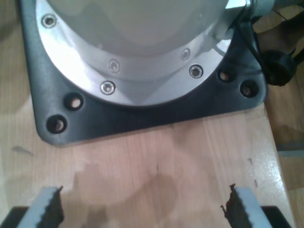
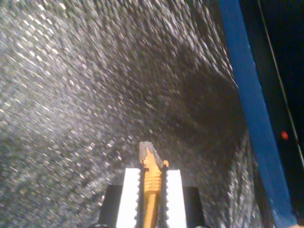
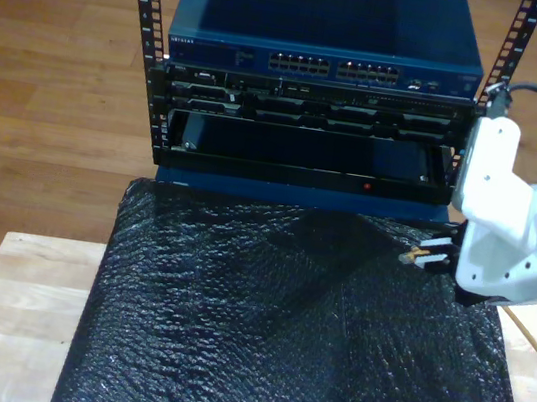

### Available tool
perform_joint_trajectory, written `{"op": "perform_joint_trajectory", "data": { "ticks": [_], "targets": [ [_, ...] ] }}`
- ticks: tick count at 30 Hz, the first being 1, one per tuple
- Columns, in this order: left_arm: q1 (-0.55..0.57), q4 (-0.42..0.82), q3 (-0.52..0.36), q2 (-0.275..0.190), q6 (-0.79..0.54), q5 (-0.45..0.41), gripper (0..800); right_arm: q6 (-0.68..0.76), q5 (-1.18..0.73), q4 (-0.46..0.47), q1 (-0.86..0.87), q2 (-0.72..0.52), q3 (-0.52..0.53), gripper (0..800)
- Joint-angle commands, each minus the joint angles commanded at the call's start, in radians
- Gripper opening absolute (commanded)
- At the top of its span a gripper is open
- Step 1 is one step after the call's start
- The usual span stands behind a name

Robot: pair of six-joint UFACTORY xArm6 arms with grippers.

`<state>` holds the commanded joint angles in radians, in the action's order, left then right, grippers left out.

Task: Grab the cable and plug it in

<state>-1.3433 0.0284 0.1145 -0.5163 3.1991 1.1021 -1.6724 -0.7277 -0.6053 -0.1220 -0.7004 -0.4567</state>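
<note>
My second gripper (image 2: 152, 175) is shut on the yellow-orange cable (image 2: 151, 194). The cable's small clear plug (image 2: 148, 152) pokes out past the fingertips, above the black textured mat (image 2: 95, 95). At the exterior view's right, the white second arm holds this gripper (image 3: 433, 252) over the mat's far right corner. The plug (image 3: 408, 255) points toward the exterior view's left. A thin yellow stretch of cable (image 3: 534, 342) trails over the wood behind the arm. My first gripper (image 1: 142, 209) is open and empty over a wooden tabletop (image 1: 156, 156), facing an arm's round metal base (image 1: 142, 57).
A blue network switch (image 3: 319, 65) with rows of ports (image 3: 334, 68) sits atop a black rack (image 3: 303, 136) beyond the mat (image 3: 279, 334). The blue panel at the rack's bottom also shows in the second wrist view. A black base plate (image 1: 142, 118) and black cables (image 1: 278, 66) lie near my first gripper.
</note>
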Motion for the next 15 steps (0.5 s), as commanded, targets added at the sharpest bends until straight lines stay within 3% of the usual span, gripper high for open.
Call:
{"op": "perform_joint_trajectory", "data": {
  "ticks": [15],
  "targets": [
    [0.0, 0.0, 0.0, 0.0, 0.0, 0.0, 800, -0.005, 0.176, 0.034, -0.018, -0.026, 0.018, 0]
  ]
}}
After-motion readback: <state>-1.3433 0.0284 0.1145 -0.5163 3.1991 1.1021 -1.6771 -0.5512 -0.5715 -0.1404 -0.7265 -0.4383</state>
